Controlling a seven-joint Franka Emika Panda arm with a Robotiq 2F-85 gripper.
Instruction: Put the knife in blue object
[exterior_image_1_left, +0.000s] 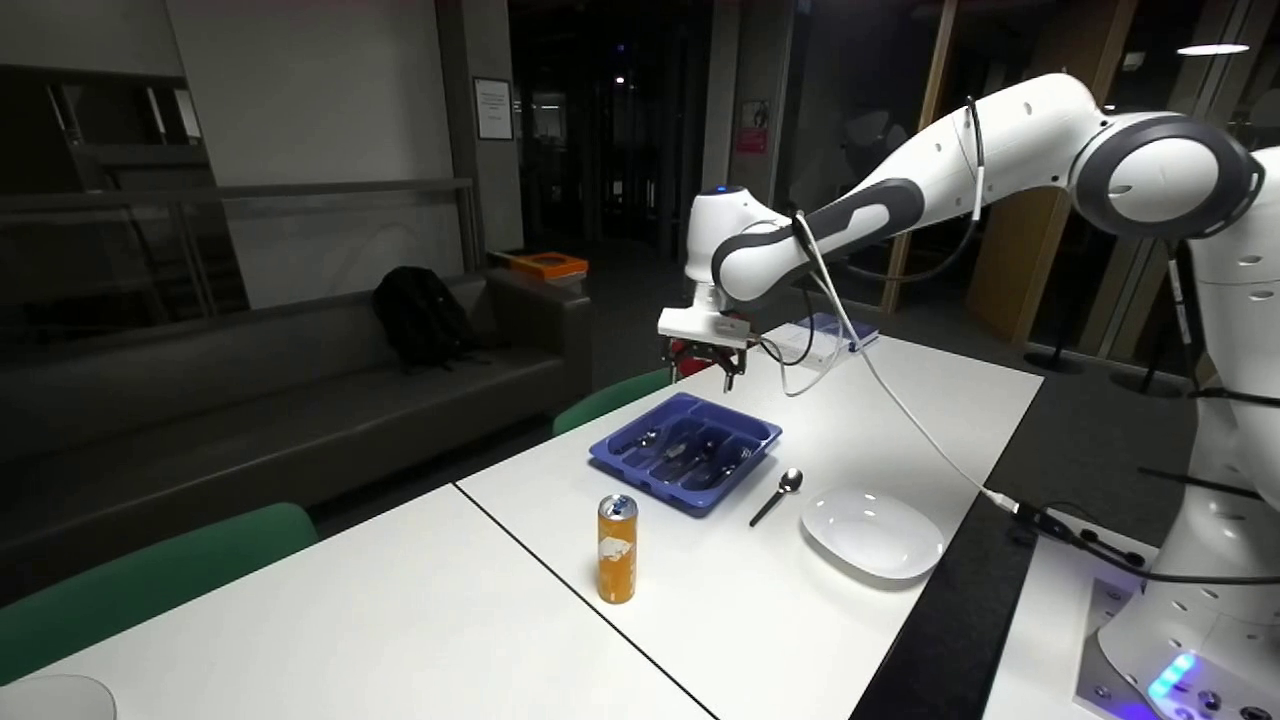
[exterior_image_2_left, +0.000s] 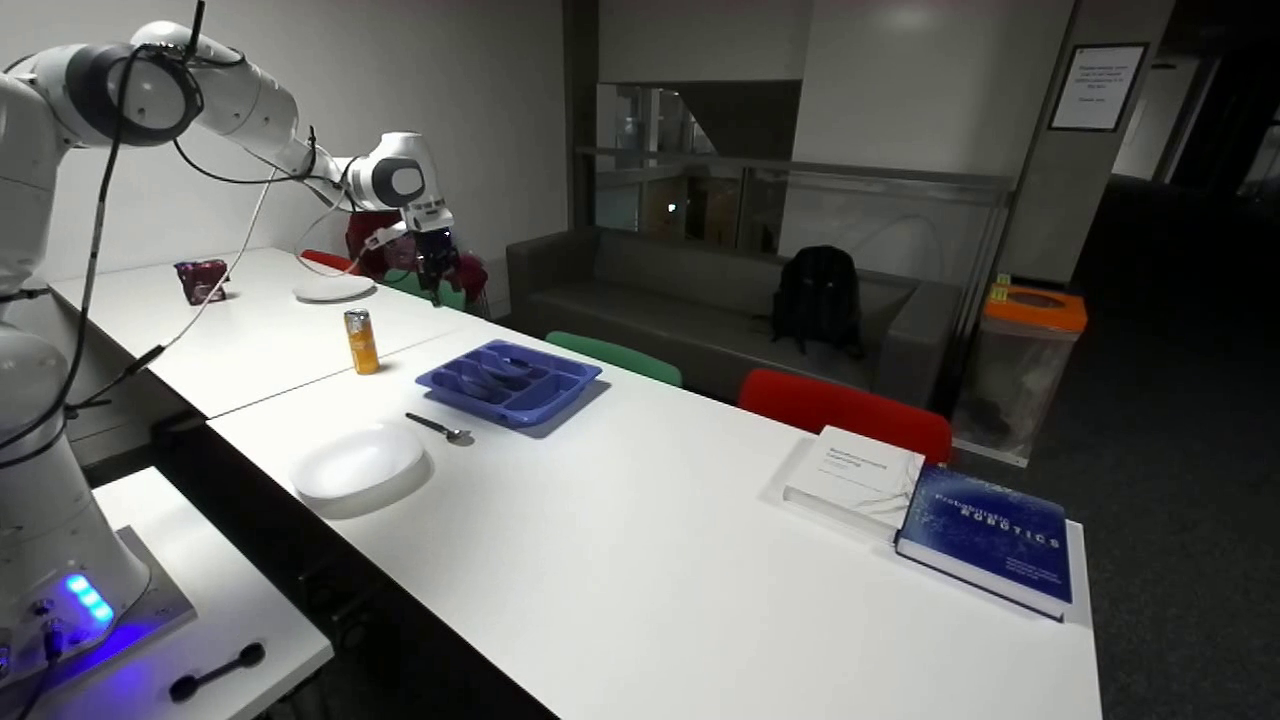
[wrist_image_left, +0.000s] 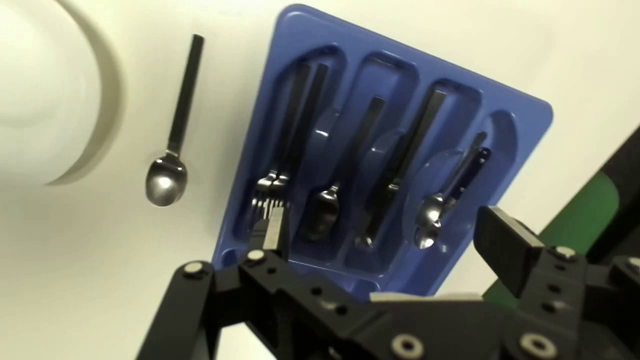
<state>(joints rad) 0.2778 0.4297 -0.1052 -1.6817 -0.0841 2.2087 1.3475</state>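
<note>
The blue object is the cutlery tray (wrist_image_left: 310, 30), which sits on the white table in both exterior views (exterior_image_1_left: 650, 487) (exterior_image_2_left: 548, 405). It holds several dark-handled utensils in its compartments. A slim dark utensil that looks like the knife (wrist_image_left: 420, 125) lies in the third compartment from the left in the wrist view. Its blade end is dark and hard to make out. My gripper (wrist_image_left: 385, 215) is open and empty, its fingers wide apart. It is raised above the table near the tray, touching nothing, in both exterior views (exterior_image_1_left: 702, 380) (exterior_image_2_left: 437, 285).
A dark-handled spoon (exterior_image_1_left: 778, 495) lies between the tray and a white plate (exterior_image_1_left: 872, 532). An orange can (exterior_image_1_left: 617, 550) stands beside the tray. Two books, one white (exterior_image_2_left: 858, 475) and one blue (exterior_image_2_left: 988, 535), lie at a table end. Chairs line the far edge.
</note>
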